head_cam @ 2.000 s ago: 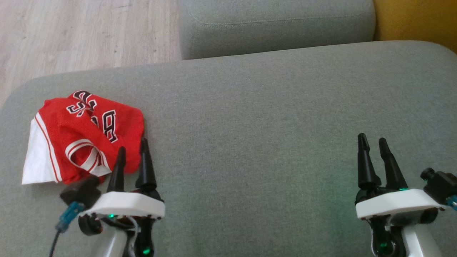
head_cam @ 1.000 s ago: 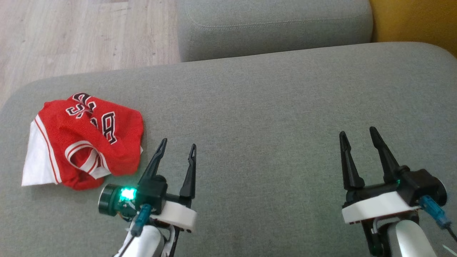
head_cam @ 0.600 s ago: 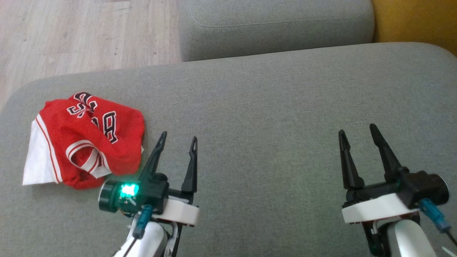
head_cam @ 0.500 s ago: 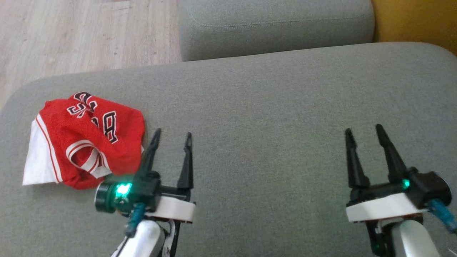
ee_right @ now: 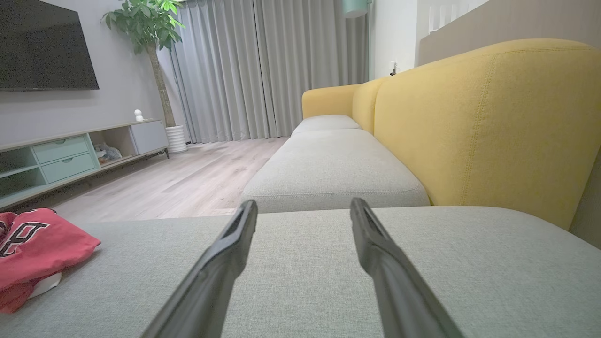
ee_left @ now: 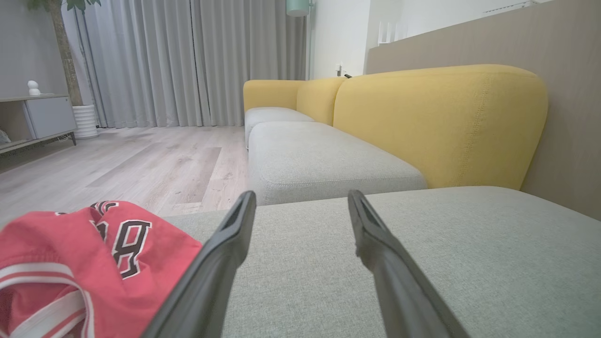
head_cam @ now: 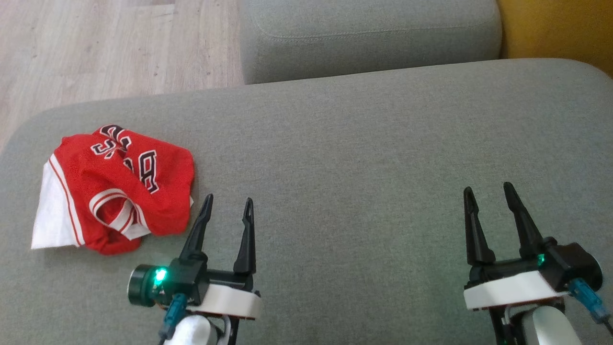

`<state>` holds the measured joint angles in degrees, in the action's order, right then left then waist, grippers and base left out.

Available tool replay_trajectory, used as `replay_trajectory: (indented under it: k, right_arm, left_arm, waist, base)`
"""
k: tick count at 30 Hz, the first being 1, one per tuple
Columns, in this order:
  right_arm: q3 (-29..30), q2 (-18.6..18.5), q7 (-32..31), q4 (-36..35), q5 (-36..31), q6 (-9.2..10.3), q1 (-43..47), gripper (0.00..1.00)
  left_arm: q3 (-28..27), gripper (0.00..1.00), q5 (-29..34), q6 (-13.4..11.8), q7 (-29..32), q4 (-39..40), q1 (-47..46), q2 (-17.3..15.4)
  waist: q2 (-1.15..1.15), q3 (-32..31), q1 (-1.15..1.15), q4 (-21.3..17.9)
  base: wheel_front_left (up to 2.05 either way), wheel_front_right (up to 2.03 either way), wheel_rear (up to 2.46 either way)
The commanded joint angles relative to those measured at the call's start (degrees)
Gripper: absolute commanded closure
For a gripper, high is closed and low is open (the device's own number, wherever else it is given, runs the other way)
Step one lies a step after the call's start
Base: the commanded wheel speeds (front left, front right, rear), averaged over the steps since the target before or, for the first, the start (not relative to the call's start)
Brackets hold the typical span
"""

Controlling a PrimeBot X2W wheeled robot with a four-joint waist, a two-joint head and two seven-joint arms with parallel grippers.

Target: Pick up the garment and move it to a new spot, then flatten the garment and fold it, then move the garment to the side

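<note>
The garment (head_cam: 115, 187) is a red jersey with white trim and dark lettering, lying folded in a loose bundle at the left end of the grey cushion (head_cam: 364, 158). It also shows at the lower left of the left wrist view as the garment (ee_left: 70, 267) and at the far left of the right wrist view as the garment (ee_right: 33, 249). My left gripper (head_cam: 229, 202) stands open just to the right of the jersey, apart from it, holding nothing. My right gripper (head_cam: 487, 190) is open and empty over the cushion's right part.
A second grey seat cushion (head_cam: 368, 33) lies beyond the near one, with a yellow sofa back (head_cam: 555, 28) on the right. Wooden floor (head_cam: 105, 48) runs along the cushion's left and far-left edge. A TV cabinet (ee_right: 70, 155) stands across the room.
Both grippers have drawn back toward the near edge. Two seconds ago the left fingers were at the jersey's right edge; now they stand apart from it. The jersey has not moved.
</note>
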<state>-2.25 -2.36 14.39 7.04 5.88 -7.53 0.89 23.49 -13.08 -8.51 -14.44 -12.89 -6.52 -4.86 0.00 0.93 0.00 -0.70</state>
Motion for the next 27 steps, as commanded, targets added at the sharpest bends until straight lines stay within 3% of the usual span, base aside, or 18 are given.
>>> replay_trajectory:
  k: [1, 12, 27]
  right_arm:
    - [-1.48, -0.52, 0.61, -1.52, -0.22, 0.04, -1.46, 0.0]
    - [-2.52, -0.52, 0.61, -1.27, 0.83, 0.04, -1.01, 0.0]
    - [-6.63, -0.52, 0.61, -2.47, 2.58, 0.04, 1.38, 0.0]
  left_arm:
    - [-2.48, 0.0, 0.55, 0.24, -0.56, 1.45, -1.62, 0.17]
    - [-6.99, 0.0, 2.88, 2.63, -0.56, 0.47, -0.85, 1.59]
    - [-10.99, 0.0, 4.77, 3.18, -0.56, 0.52, 1.8, 1.92]
  waist:
    - [0.0, -0.02, 0.0, 0.07]
    - [0.0, -0.54, 0.0, 3.58]
    - [0.0, -2.71, 0.0, 15.46]
  base:
    - [0.0, 0.0, 0.0]
    - [0.0, 0.0, 0.0]
    - [0.0, 0.0, 0.0]
